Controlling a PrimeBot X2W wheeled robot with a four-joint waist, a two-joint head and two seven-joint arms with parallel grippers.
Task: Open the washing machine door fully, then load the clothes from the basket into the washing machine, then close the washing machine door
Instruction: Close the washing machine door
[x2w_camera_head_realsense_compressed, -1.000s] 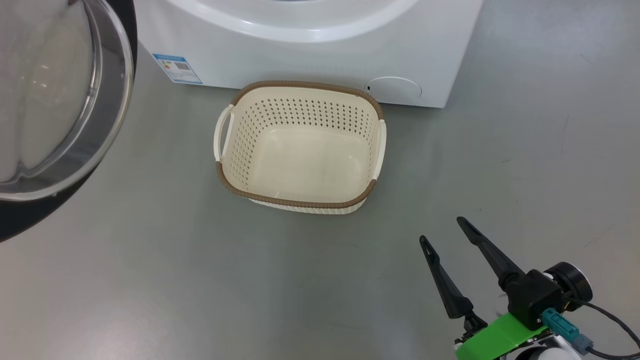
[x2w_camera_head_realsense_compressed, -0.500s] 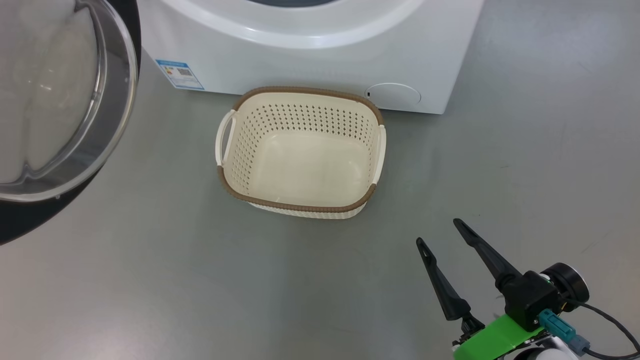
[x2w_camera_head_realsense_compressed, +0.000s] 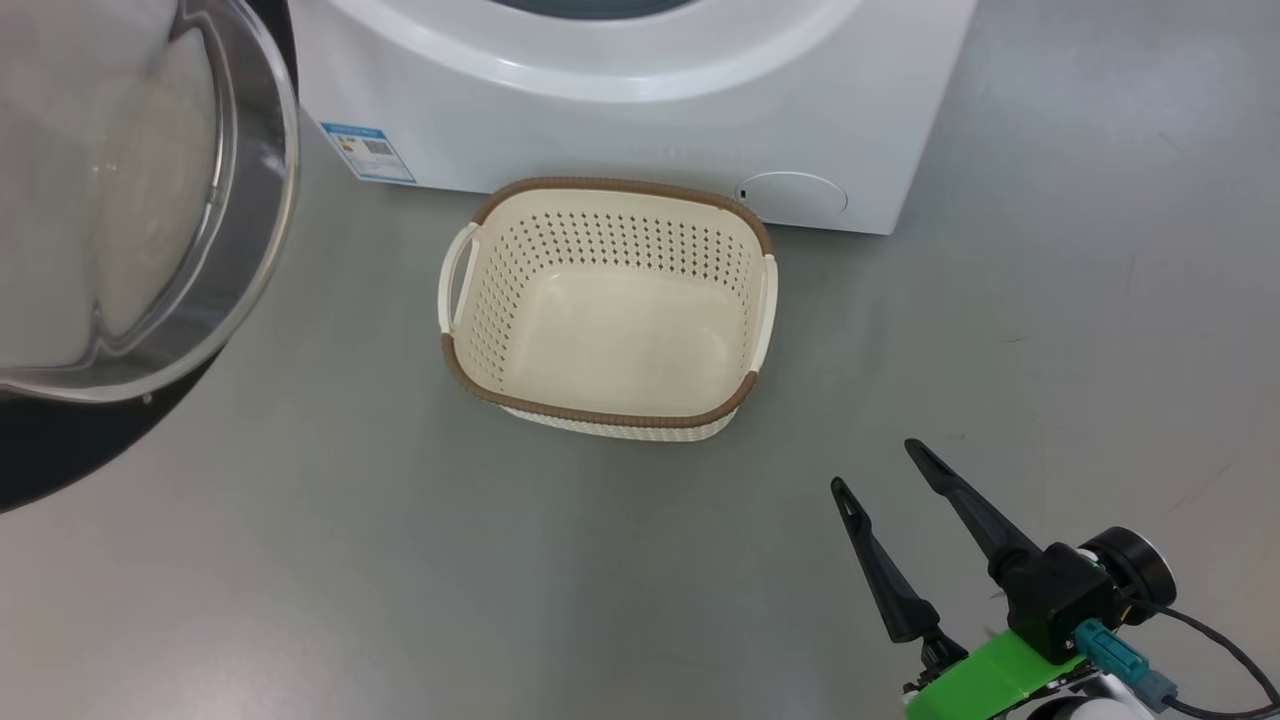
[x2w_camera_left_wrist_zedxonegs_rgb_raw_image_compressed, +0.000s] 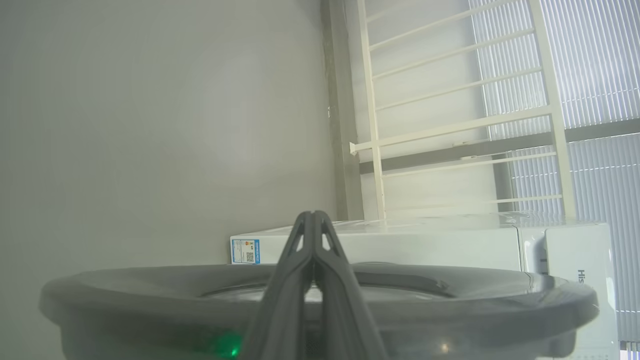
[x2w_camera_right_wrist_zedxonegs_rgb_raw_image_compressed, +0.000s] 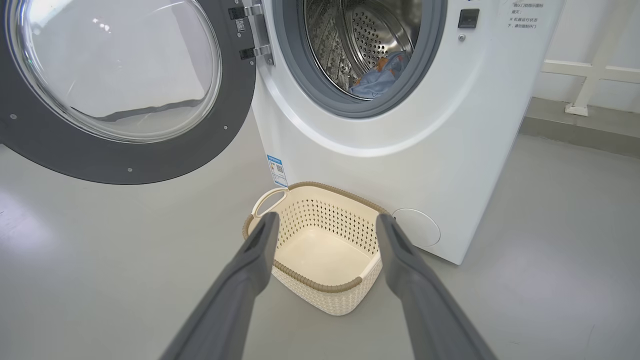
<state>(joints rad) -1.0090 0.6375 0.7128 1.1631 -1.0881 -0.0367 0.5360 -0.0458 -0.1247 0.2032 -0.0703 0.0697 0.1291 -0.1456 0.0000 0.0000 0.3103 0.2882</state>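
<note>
The washing machine door (x2w_camera_right_wrist_zedxonegs_rgb_raw_image_compressed: 150, 162) stands open, left. The clothes (x2w_camera_right_wrist_zedxonegs_rgb_raw_image_compressed: 376, 82) lie inside the washing machine (x2w_camera_right_wrist_zedxonegs_rgb_raw_image_compressed: 400, 165), far side; the basket (x2w_camera_right_wrist_zedxonegs_rgb_raw_image_compressed: 320, 286) sits just before it. The right gripper (x2w_camera_head_realsense_compressed: 875, 465): fingers wide, unladen. The left gripper (x2w_camera_left_wrist_zedxonegs_rgb_raw_image_compressed: 312, 216): fingers pressed together.

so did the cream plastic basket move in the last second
No. The cream perforated plastic basket keeps its place by the white washing machine's round filter cover; the head view shifted, so the camera moved.

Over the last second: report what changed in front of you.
Nothing was taken hold of or let go. The whole head view slid slightly down and right: the camera moved, not the things. The basket stays empty before the washing machine, the door open, the right hand open above the floor.
</note>
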